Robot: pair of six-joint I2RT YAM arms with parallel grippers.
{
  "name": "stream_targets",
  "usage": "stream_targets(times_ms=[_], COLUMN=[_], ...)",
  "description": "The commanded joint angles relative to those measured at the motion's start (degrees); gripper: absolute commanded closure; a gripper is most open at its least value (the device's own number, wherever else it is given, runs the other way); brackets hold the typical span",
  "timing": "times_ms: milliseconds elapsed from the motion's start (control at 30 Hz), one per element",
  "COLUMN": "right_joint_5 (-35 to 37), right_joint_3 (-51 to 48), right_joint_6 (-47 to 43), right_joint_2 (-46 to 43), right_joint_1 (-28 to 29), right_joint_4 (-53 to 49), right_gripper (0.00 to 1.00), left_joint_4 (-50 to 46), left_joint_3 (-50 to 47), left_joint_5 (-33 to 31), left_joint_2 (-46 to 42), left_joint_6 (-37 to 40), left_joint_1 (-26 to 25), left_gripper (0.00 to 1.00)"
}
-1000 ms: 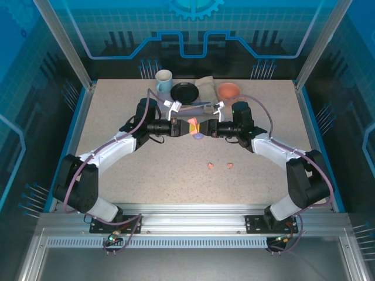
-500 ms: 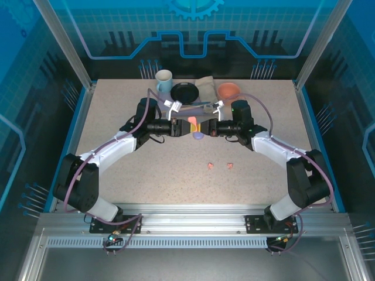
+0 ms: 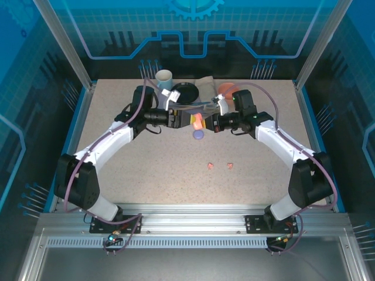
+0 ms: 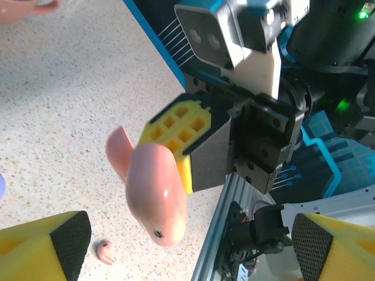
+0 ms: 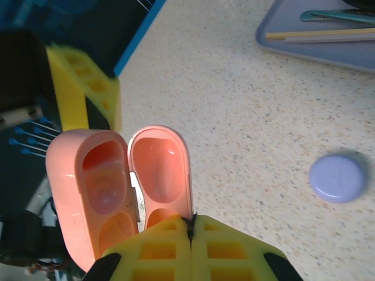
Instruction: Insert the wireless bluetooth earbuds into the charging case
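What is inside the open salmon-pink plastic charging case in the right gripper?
The salmon-pink charging case shows bare, empty hollows in both halves. Yellow fingers of the right gripper cover one half's lower end.

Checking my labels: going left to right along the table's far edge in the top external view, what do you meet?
Mug → black plate → orange bowl.

The right hand [image 4: 179,137] pinches the pink charging case [image 4: 157,196] above the speckled table [image 4: 58,99], where two pink earbuds lie, between the left hand's [image 4: 190,243] wide-spread yellow fingers [image 4: 44,249].
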Motion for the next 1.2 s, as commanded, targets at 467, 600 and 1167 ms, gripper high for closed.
stream_targets(times_ms=[467, 600, 1167], right_joint_5=[14.5, 16.3, 18.7], right_joint_3=[10.2, 10.2, 12.4], right_joint_6=[-26.6, -27.6, -28.0], right_joint_2=[3.0, 4.8, 8.7], right_joint_1=[5.2, 6.7, 10.7], right_joint_4=[-20.0, -19.1, -18.4], right_gripper=[1.0, 1.0, 1.0], left_joint_4=[-50.0, -50.6, -53.7], left_joint_3=[26.5, 26.1, 23.9], left_joint_5=[8.4, 10.3, 11.5], left_joint_2=[21.1, 23.1, 25.9], left_joint_6=[30.8, 31.2, 35.4], left_joint_1=[0.9, 0.8, 0.8], left_gripper=[0.12, 0.18, 0.38])
